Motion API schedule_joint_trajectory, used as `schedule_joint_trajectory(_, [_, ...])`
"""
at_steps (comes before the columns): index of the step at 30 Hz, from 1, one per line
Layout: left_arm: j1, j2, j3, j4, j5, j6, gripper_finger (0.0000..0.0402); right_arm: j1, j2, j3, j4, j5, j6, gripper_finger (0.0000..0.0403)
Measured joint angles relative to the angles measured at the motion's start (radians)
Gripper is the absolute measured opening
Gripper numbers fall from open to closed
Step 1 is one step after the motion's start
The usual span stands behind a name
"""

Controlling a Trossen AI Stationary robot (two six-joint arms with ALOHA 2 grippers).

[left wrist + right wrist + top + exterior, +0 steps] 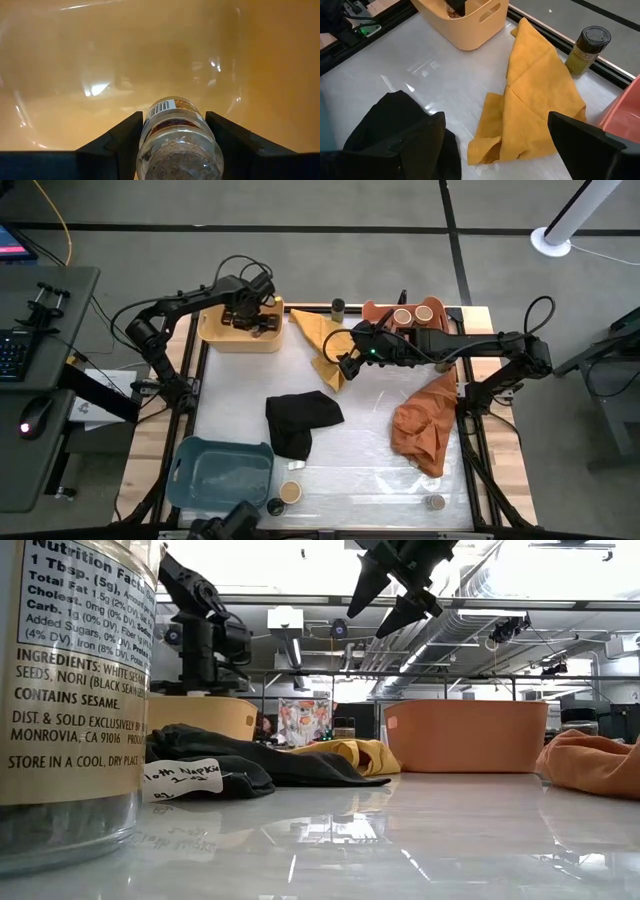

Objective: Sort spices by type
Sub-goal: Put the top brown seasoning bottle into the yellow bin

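My left gripper (248, 312) reaches down into the yellow bin (215, 330) at the far left and is shut on a clear glass spice jar (177, 145) with a barcode label. My right gripper (345, 365) hangs open, well above the table (398, 595), over the yellow cloth (530, 100). Two tan-lidded jars (412, 314) stand in the salmon bin (375, 310). A dark-lidded jar (587, 50) stands on its base at the far edge. Other jars stand near the front edge (290, 492) (433, 502). My left gripper has the jar's glass side wall (150, 135) pinched between its two fingers (122, 142). It comes from above, pointing down into the yellow bin, and the jar lies along the fingers. I cannot tell whether the jar's far end touches the bin floor.
A black cloth (300, 422) lies mid-table and an orange cloth (425, 425) at the right. The blue bin (190, 480) sits at the near left corner. A large labelled jar (70, 690) stands right before the low camera. Bare tabletop (370, 470) lies between the cloths.
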Motion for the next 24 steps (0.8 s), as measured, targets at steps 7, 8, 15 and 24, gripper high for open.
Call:
schedule_joint_trajectory(7, [-0.037, 0.000, 0.000, -0.006, -0.001, 0.000, 0.0199, 0.000, 0.000, 0.000, 0.000, 0.009, -0.008, 0.0348])
schedule_joint_trajectory(8, [-0.041, 0.000, 0.000, -0.006, -0.007, -0.002, 0.0199, 0.000, 0.000, 0.000, 0.000, 0.009, -0.008, 0.0348])
schedule_joint_trajectory(15, [-0.067, 0.000, 0.000, -0.017, -0.075, -0.095, 0.0199, 0.000, 0.000, 0.000, -0.001, 0.009, -0.008, 0.0348])
schedule_joint_trajectory(24, [-0.065, 0.000, -0.001, 0.019, -0.110, -0.125, 0.0199, 0.000, 0.000, 0.000, -0.001, 0.008, -0.007, 0.0348])
